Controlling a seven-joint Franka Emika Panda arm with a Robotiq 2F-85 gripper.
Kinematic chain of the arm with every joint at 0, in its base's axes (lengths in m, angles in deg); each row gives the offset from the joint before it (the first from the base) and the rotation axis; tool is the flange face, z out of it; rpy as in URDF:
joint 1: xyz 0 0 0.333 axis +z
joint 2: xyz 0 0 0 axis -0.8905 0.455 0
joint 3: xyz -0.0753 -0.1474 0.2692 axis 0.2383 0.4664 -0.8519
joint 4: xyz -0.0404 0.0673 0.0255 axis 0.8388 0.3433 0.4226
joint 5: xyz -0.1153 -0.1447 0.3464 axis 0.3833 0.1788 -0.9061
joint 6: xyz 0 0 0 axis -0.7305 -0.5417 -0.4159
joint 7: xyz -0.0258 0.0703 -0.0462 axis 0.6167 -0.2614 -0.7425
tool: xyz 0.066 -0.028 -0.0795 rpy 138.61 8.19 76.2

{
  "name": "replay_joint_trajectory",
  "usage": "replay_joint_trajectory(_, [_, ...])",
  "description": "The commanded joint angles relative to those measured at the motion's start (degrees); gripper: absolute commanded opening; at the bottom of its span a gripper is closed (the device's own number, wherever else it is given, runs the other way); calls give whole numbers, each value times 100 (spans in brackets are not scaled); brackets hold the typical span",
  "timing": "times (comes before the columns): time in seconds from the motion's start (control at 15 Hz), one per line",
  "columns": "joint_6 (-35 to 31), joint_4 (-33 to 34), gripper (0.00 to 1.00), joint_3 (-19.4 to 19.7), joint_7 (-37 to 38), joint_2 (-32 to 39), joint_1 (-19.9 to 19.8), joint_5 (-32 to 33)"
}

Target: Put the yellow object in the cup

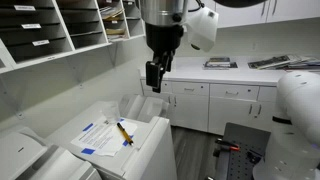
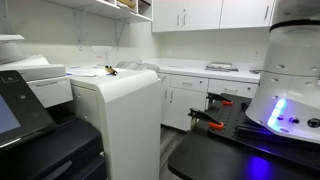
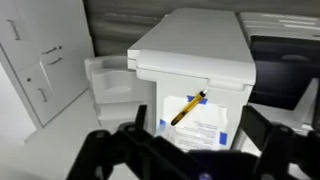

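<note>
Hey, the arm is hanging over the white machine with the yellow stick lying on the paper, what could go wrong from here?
The yellow stick is thin and flat on the paper sheet, so the open hand above might miss it or drag the sheet. A nudge could roll it off the white machine. A clear cup shows near the paper, so the drop spot is in view.

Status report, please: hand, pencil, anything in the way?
Hand open, empty, well above pencil. Pencil lies on paper, untouched. Clear cup in view. Nothing blocks the pencil.
</note>
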Motion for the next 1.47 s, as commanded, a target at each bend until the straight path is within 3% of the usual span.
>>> replay_joint_trajectory(0.0, [20, 15, 100, 104, 94, 40, 148, 104])
replay_joint_trajectory(0.13, [19, 16, 100, 104, 94, 39, 148, 104])
replay_joint_trajectory(0.33, [-11, 90, 100, 368, 244, 351, 282, -653])
replay_joint_trajectory(0.6, [-435, 112, 100, 608, 598, 1022, 37, -1215])
replay_joint_trajectory(1.0, [-1761, 158, 100, 977, 1161, 2446, -132, -2052])
replay_joint_trajectory(1.27, [-2899, 309, 100, 1070, 1528, 3576, -95, -2767])
replay_joint_trajectory(1.4, [-3134, 548, 100, 1091, 1559, 4163, -78, -2899])
